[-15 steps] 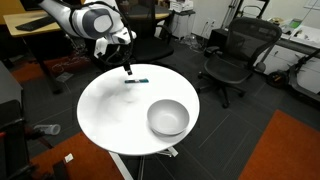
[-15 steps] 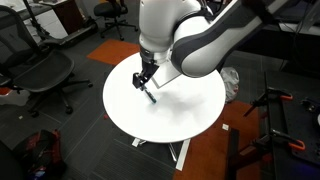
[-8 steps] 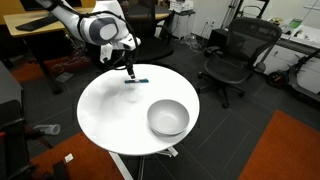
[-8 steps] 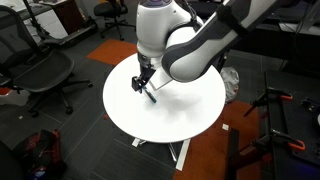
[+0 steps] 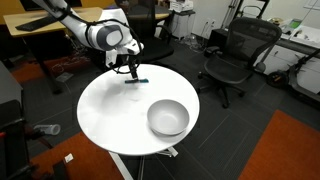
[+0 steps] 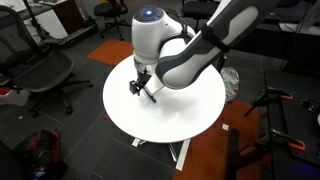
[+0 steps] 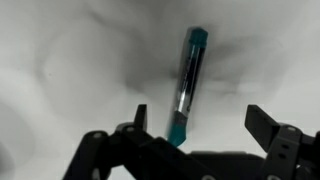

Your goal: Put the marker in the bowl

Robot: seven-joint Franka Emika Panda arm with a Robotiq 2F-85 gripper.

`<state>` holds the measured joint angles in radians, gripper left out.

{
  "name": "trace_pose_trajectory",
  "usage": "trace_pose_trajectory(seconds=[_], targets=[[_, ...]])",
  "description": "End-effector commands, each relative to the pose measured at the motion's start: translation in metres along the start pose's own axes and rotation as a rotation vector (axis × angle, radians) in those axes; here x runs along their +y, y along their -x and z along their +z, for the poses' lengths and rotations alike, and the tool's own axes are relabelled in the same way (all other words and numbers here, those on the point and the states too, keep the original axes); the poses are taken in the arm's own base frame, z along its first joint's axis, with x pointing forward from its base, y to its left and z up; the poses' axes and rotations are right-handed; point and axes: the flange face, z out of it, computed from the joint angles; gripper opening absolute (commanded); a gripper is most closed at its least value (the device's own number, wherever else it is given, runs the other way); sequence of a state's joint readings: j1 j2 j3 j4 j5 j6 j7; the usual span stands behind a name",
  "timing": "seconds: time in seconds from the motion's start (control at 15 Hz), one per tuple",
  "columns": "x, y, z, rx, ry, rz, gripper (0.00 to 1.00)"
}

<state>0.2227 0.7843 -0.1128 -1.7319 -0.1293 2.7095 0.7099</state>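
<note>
The marker [image 7: 186, 82], a thin dark stick with teal ends, lies on the white round table. In the wrist view it lies between my open fingers, nearer the left finger. My gripper [image 7: 200, 122] is open and hovers just above the marker at the table's far edge [image 5: 133, 74]. The marker also shows as a short dark stick [image 5: 137, 82] in an exterior view and under the fingers [image 6: 148, 94] in an exterior view. The light grey-white bowl [image 5: 168, 118] stands upright and empty on the near right part of the table, well apart from the gripper. The arm hides the bowl in an exterior view.
The round white table [image 5: 110, 110] stands on a pedestal on dark carpet. A black office chair [image 5: 238, 55] stands behind it, and a desk [image 5: 30, 25] at the back. Another black chair [image 6: 40, 75] and an orange floor patch [image 6: 215, 150] show in an exterior view.
The gripper has shifted slightly and lowered over the marker. The marker and the bowl have not moved.
</note>
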Motion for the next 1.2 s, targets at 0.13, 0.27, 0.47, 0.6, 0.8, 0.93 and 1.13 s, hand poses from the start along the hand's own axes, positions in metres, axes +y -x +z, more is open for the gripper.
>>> trace_pose_trajectory(seconds=[0.13, 0.27, 0.47, 0.6, 0.8, 0.93, 1.13], targets=[[-0.007, -0.010, 0.013, 0.014, 0.038, 0.008, 0.74], [-0.005, -0.013, 0.016, 0.020, 0.044, 0.009, 0.59], [-0.003, -0.017, 0.018, 0.025, 0.045, 0.014, 0.34], [-0.001, -0.020, 0.019, 0.026, 0.046, 0.018, 0.19], [0.001, -0.023, 0.020, 0.022, 0.047, 0.025, 0.00], [0.002, -0.024, 0.020, 0.020, 0.045, 0.031, 0.05], [0.000, -0.024, 0.007, 0.035, 0.036, 0.033, 0.05]])
